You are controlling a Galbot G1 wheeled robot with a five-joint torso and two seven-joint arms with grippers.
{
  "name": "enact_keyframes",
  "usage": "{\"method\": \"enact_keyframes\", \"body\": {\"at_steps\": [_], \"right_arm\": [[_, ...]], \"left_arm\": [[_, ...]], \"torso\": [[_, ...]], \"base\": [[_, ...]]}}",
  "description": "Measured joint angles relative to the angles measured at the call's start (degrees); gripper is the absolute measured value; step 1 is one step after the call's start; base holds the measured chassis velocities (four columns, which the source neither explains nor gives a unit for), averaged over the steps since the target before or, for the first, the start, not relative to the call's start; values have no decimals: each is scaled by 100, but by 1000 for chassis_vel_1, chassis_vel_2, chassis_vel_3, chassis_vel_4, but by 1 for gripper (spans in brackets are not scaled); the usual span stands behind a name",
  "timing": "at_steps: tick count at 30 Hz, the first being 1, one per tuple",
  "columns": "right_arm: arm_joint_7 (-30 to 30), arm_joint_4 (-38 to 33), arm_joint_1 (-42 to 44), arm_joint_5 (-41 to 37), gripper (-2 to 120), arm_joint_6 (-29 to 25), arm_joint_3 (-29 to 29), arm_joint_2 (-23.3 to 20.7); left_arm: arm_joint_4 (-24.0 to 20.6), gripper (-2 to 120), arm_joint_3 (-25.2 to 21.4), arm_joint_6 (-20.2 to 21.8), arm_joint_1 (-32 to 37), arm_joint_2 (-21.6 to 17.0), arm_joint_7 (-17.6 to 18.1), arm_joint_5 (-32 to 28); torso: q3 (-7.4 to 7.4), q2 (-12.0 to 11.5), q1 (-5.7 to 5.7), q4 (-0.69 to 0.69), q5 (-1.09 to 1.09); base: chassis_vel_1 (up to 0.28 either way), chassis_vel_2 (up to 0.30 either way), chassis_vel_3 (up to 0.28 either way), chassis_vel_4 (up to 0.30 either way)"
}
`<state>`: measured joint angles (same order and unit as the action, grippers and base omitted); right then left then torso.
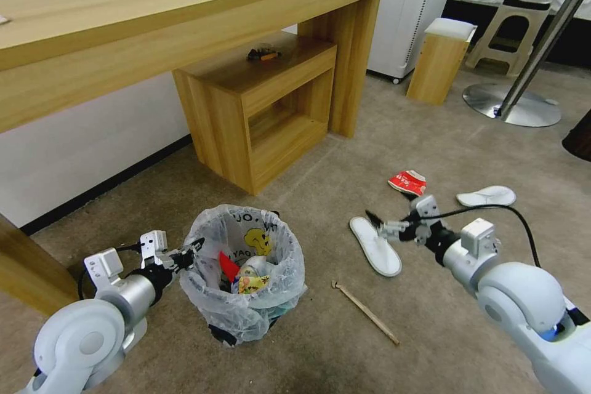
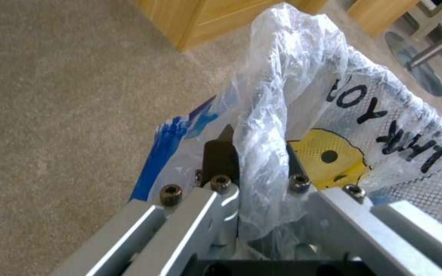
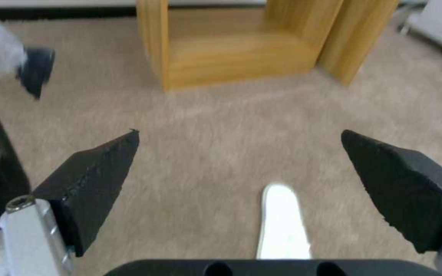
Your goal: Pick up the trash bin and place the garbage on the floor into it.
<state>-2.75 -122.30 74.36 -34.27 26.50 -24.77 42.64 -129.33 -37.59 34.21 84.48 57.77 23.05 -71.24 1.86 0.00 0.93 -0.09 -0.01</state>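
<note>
At lower centre of the head view, the left pincer (image 1: 196, 247) is clamping the bagged rim of the trash bin (image 1: 246, 314), which is sitting on the floor (image 1: 308, 351). The right pincer (image 1: 373, 221) is hovering wide open over a white slipper (image 1: 375, 246), with open carpet around it. A wooden stick (image 1: 366, 312), a red wrapper (image 1: 408, 182) and a second slipper (image 1: 486, 196) are lying apart nearby. The bag is letting the bin's wall show through.

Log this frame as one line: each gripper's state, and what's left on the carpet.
left gripper: shut on trash bin rim | right gripper: open above slipper | on floor: two slippers, red wrapper, wooden stick
</note>
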Motion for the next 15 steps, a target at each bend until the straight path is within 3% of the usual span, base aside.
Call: {"method": "enact_keyframes", "body": {"at_steps": [2,15], "right_arm": [[-23,123,15,-146,100,409,192,56],[-917,467,1,160,100,1068,463,221]], "left_arm": [[-52,3,-14,-2,44,11,0,7],[-120,3,-26,-3,88,69,11,60]], "torso": [[0,0,0,1,4],[0,0,0,1,0]], "base": [[0,0,0,0],[0,0,0,0]]}}
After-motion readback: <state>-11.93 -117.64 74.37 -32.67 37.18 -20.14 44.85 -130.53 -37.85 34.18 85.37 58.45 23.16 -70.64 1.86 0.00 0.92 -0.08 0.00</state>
